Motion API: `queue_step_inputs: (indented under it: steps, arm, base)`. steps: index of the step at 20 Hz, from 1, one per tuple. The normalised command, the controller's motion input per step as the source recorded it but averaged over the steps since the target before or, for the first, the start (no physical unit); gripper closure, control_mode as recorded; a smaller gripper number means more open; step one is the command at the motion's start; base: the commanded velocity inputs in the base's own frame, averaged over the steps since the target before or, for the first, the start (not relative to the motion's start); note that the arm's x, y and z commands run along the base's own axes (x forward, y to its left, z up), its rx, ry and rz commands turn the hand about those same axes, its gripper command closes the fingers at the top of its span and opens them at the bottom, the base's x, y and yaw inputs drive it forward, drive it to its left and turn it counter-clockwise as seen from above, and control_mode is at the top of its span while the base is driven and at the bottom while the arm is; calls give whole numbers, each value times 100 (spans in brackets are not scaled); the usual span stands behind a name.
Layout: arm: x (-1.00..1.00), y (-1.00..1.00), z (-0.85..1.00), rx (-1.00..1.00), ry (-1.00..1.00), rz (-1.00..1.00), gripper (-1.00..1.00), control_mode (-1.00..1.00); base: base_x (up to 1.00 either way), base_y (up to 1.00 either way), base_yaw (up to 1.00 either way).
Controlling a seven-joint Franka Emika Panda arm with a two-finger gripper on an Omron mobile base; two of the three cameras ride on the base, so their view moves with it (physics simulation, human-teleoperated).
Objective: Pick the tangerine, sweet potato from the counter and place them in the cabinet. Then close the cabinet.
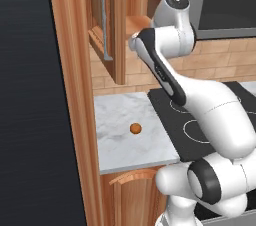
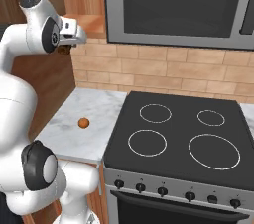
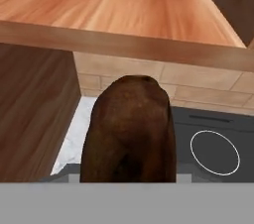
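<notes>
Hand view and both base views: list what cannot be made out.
- Gripper fingertips: hidden in the hand view behind the dark brown oblong sweet potato.
- Reddish-brown wooden wall cabinet interior: blocked in the left base view by its door.
- Small round orange tangerine: too small for surface detail.

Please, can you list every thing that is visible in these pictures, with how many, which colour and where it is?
tangerine: one, orange, on the counter.
sweet potato: one, dark brown, held in the gripper, just below the cabinet shelf.
counter: one, white-grey marble, left of the stove.
cabinet: one, reddish-brown wood, above the counter, door open.
stove: one, black with white rings, right of the counter.
microwave: one, grey, above the stove.
gripper: one, white, shut on the sweet potato.
</notes>
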Motion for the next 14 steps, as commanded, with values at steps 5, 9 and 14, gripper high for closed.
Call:
queue_step_inputs:
  steps: [5,9,14]
  arm:
    - [29,0,23,-3,-25,0,100,-100]
    - [32,0,30,-1,-13,0,100,-100]
    - [52,0,65,0,0,0,100,-100]
  base:
    - [0,0,0]
    - [0,0,0]
    - [0,0,0]
